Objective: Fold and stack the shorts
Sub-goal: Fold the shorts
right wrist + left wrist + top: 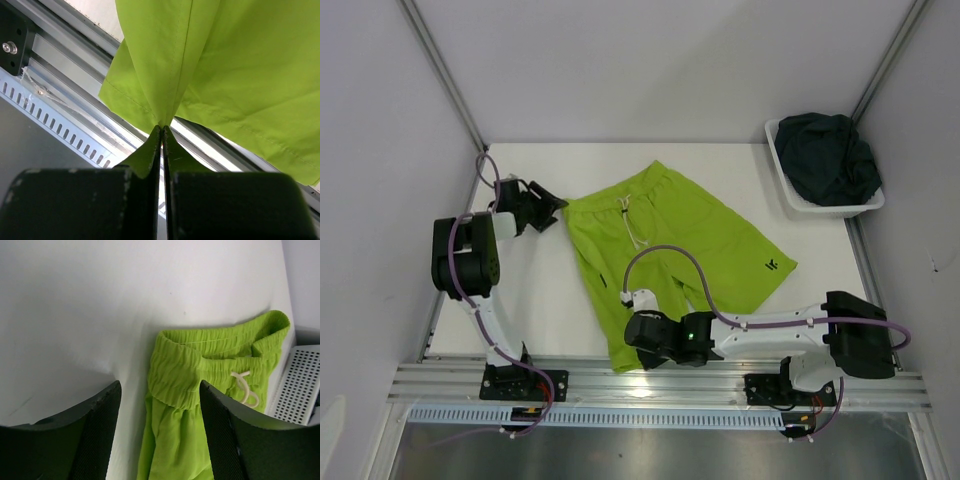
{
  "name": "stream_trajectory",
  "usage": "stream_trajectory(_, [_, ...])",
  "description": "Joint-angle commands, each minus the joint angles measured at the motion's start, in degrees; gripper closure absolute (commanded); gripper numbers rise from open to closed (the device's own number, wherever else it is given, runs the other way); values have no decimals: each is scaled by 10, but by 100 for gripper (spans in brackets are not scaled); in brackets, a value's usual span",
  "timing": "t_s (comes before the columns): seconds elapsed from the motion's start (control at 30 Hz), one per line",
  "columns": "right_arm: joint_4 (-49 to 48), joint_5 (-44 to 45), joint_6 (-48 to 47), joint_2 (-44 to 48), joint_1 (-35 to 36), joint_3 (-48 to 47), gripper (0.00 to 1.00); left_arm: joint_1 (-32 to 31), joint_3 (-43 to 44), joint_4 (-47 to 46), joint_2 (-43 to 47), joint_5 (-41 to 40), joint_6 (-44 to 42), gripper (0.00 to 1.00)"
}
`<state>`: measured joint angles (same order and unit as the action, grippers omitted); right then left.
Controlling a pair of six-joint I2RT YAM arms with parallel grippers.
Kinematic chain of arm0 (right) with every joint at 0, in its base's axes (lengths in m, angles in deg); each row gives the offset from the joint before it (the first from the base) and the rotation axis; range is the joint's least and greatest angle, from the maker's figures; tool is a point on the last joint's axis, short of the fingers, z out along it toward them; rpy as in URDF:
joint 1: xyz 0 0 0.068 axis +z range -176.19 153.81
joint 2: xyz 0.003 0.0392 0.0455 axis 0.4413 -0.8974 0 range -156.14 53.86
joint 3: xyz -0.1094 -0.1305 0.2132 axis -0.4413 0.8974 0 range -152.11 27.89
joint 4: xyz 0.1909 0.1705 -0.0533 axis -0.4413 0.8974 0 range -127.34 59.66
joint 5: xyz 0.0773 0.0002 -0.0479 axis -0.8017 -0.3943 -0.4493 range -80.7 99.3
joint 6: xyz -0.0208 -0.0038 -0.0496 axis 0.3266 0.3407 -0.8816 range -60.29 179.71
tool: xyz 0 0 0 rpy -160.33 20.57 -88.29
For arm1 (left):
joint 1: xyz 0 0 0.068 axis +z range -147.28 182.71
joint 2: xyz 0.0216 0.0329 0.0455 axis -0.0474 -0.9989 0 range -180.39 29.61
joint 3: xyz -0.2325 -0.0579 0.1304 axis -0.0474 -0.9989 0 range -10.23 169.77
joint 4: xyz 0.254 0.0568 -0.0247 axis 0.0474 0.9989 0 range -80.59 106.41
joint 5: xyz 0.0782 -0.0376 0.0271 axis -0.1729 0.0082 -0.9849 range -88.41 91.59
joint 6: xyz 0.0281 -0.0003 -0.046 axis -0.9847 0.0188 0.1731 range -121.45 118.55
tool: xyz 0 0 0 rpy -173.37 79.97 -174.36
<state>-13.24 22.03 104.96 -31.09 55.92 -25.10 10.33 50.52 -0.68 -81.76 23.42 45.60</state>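
Your right gripper (162, 131), clamped on a thin hem fold of the lime shorts (225, 65), may lose it if you tug; left gripper (160, 387) gapes empty.

A: Arms?
B: Left arm (465, 258) and right arm (770, 336) alike: white links, black joints, purple cable (665, 248) each.
A: Left claw (160, 385)?
B: Black, stippled fingers (100, 435). A green light (693, 333) glows on the right arm, toward six o'clock.
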Motion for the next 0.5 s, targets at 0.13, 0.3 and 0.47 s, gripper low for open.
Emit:
stream_trajectory(0.13, [-9, 1, 4, -10, 9, -26, 100, -18, -8, -83, -31, 31, 43, 37])
stream_trajectory(0.3, [-9, 1, 5, -9, 13, -27, 100, -18, -16, -137, -54, 51, 77, 44])
stream_trajectory(0.47, [-10, 0, 9, -12, 19, -31, 100, -17, -18, -151, -55, 47, 83, 61])
